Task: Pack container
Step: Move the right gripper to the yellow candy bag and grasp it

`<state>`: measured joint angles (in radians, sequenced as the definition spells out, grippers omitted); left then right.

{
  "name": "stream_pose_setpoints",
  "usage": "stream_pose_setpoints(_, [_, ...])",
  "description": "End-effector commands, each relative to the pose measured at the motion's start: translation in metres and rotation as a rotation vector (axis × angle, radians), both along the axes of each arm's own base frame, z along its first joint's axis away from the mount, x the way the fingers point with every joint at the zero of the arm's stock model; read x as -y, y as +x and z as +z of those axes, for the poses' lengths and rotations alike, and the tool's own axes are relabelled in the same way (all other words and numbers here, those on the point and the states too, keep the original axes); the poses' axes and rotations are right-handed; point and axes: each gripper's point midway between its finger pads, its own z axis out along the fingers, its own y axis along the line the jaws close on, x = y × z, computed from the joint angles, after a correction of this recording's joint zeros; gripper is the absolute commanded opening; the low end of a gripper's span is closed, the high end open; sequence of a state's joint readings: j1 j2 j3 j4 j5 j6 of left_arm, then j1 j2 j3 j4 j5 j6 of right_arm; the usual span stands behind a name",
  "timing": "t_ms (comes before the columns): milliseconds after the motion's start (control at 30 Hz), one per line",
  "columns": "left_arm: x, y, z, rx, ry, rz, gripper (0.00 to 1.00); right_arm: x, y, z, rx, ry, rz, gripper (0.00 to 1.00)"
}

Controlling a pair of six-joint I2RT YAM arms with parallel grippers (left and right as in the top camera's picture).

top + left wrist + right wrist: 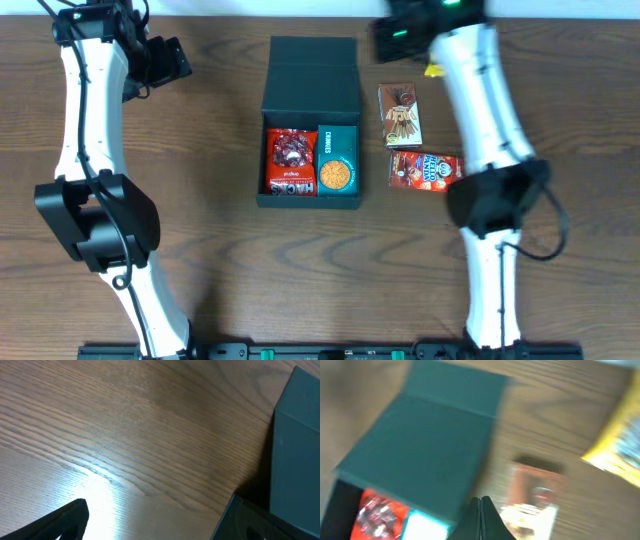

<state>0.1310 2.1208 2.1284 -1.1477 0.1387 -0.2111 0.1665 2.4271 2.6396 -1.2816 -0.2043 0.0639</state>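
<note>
The container [310, 70], a dark green box, lies in the middle of the table with its flap lid folded back. Inside are a red snack packet [290, 162] and a teal cookie packet [336, 160]. My left gripper [165, 60] is open and empty over bare table left of the box; its wrist view [155, 510] shows the box's edge [295, 455] at the right. My right gripper [395, 35] is at the box's far right corner. In the blurred right wrist view its fingers [481, 510] are shut on nothing, over the lid [430, 445].
A brown packet [400, 115] and a red-and-blue packet [425, 170] lie right of the box, beside my right arm. A yellow packet [433, 70] peeks out by that arm and also shows in the right wrist view [615, 445].
</note>
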Motion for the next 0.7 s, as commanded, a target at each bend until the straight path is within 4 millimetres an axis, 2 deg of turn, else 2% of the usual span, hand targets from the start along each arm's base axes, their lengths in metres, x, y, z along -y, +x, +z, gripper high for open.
stream_pose_setpoints(0, [0.002,0.004,0.007,0.023,-0.013,-0.012,0.95,0.058,0.005,-0.015,-0.090,0.153,-0.163,0.02])
stream_pose_setpoints(33, [0.001,0.004,0.007,0.023,-0.013,-0.012,0.95,0.077,0.009,-0.020,-0.101,0.203,-0.199,0.02])
stream_pose_setpoints(100, [0.001,0.004,0.007,0.024,-0.012,-0.012,0.96,0.103,0.016,-0.026,-0.097,0.326,-0.218,0.03])
stream_pose_setpoints(233, [0.002,0.007,0.008,0.036,-0.021,0.001,0.95,0.145,0.024,-0.045,-0.083,0.507,-0.277,0.32])
stream_pose_setpoints(300, [0.004,0.010,0.010,0.053,-0.032,-0.005,0.95,0.160,0.026,-0.058,-0.074,0.546,-0.303,0.38])
stream_pose_setpoints(333, [0.004,0.013,0.011,0.065,-0.034,-0.007,0.95,0.166,0.027,-0.064,-0.063,0.568,-0.304,0.46])
stream_pose_setpoints(433, [0.004,0.016,0.012,0.080,-0.031,-0.007,0.96,0.178,0.033,-0.086,-0.042,0.600,-0.340,0.56])
stream_pose_setpoints(667, [0.003,0.018,0.013,0.089,-0.032,0.000,0.95,0.180,0.056,-0.132,-0.048,0.706,-0.423,0.63])
